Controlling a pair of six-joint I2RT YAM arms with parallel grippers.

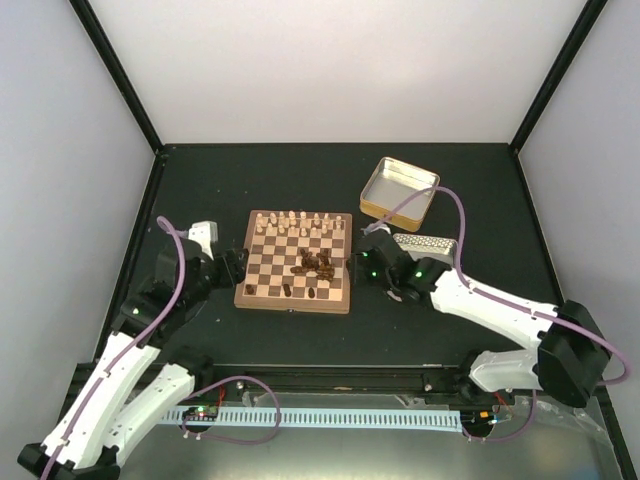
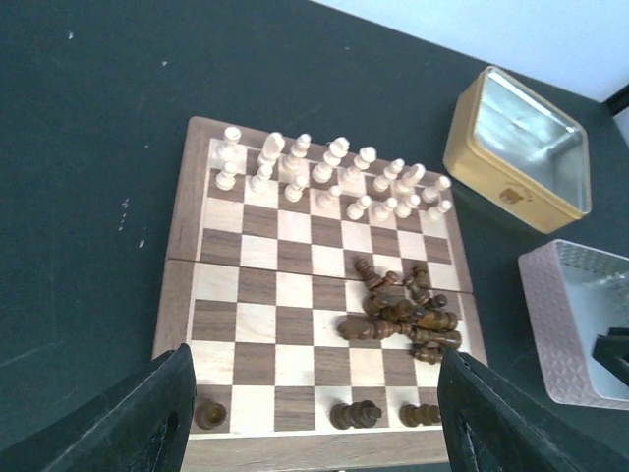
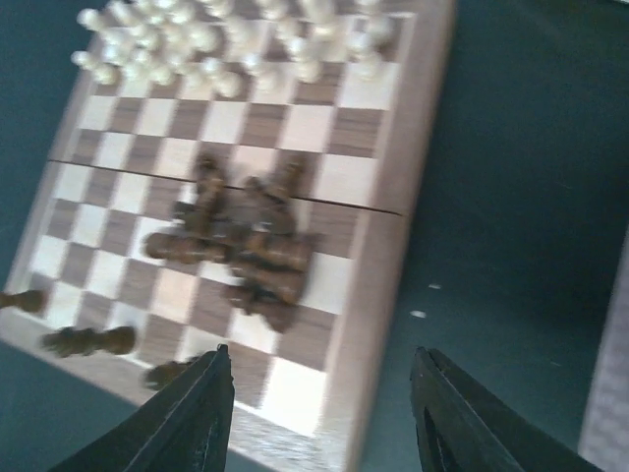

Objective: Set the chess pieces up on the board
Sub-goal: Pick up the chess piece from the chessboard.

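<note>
The board lies mid-table. A heap of dark brown chess pieces lies toppled on its right half, also in the left wrist view and, blurred, in the right wrist view. Three dark pieces are on the near row: all upright. Cream pieces fill the far rows. My left gripper is open and empty above the board's left edge. My right gripper is open and empty over the board's right edge.
An open gold tin stands at the back right, also in the left wrist view. A pale patterned tin lies just right of the board, beside the right arm. Black table and dark frame posts all round.
</note>
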